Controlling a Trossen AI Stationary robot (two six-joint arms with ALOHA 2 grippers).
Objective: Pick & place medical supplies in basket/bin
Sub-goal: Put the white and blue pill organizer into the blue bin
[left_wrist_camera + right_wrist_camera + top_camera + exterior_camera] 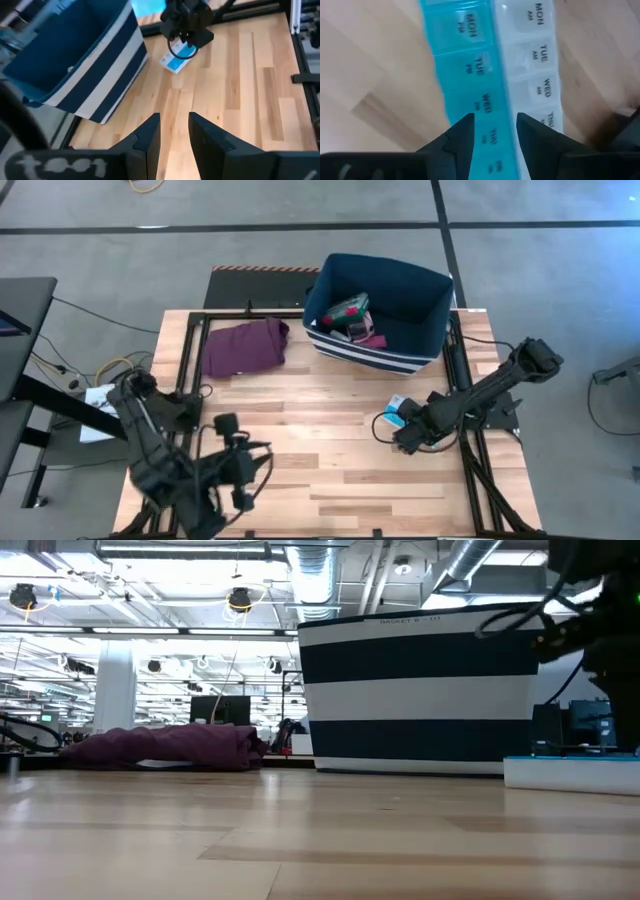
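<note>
The blue-white pill organizer (pixel 397 409) lies flat on the table's right part, in front of the navy bin (pixel 437 298) with white stripes. My right gripper (pixel 494 125) hangs open just over the organizer (pixel 485 75), its fingers above the blue row; I see no touch. In the low view the organizer (pixel 570 772) lies to the right of the bin (pixel 420 690). Inside the bin lie a teal box (pixel 348 310) and a pink item (pixel 372 338). My left gripper (pixel 174 122) moves near the table's near-left edge (pixel 240 478), open by a narrow gap.
The maroon cloth (pixel 245 345) lies crumpled at the table's far left, left of the bin. Bare wood stretches between the two arms in the table's middle (pixel 320 440). Black frame rails (pixel 462 350) run along the table's left and right sides.
</note>
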